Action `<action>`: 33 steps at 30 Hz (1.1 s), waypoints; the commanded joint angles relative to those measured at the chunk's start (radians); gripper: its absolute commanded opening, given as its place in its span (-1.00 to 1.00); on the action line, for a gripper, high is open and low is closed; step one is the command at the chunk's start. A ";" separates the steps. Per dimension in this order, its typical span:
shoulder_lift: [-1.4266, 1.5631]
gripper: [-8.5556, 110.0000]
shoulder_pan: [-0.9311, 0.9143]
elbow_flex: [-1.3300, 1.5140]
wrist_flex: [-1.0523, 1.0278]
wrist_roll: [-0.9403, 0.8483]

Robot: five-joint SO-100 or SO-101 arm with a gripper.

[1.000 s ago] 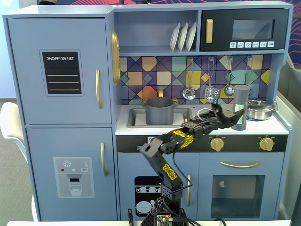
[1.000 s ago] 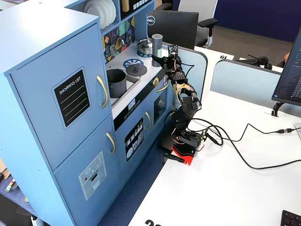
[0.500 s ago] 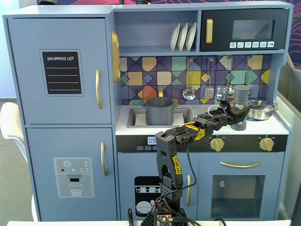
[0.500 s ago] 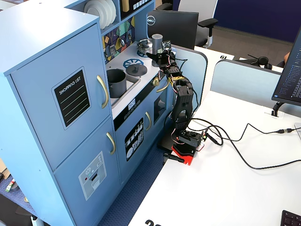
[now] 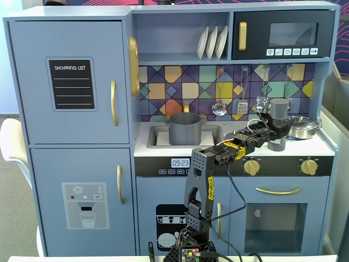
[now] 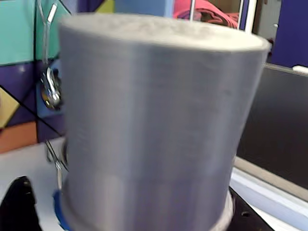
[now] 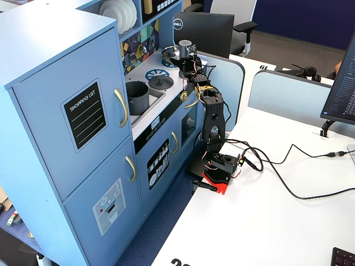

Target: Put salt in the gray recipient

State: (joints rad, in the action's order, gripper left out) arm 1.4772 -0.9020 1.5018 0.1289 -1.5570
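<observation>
Gripper (image 5: pixel 274 131) fingers stand on either side of the salt shaker (image 5: pixel 278 124) at the right end of the toy kitchen's countertop (image 5: pixel 218 148), but whether they are pressing it or only bracketing it cannot be told. In a fixed view from the front, the black fingers cross the shaker's middle, while its gray upper part stays clear above them. The shaker stands upright with its base on the countertop, just beside the shiny steel pot (image 5: pixel 301 126), which sits nearer the right edge.

In the wrist view the shaker (image 6: pixel 154 125) fills almost everything as a blurred gray cylinder, with a dark finger tip (image 6: pixel 19 204) showing at the lower left corner and a hanging utensil (image 6: pixel 50 86) at the left edge.

The gray pot (image 5: pixel 185 128) sits in the sink (image 5: pixel 159 136) at the left part of the countertop, well apart from the shaker. In a fixed view from the side, the pot (image 7: pixel 136 97) stands in the sink, a flat round lid (image 7: pixel 161 82) lies on the countertop between it and the shaker (image 7: pixel 185 49), and the arm (image 7: pixel 213 119) rises from its base (image 7: pixel 221 166) on the white desk (image 7: pixel 266 221), reaching over the countertop's front edge.
</observation>
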 commanded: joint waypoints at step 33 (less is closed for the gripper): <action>0.663 -0.86 0.687 -0.199 -0.856 1.197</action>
State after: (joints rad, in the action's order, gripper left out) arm 2.0555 -0.3574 1.3530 -0.7072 -0.6596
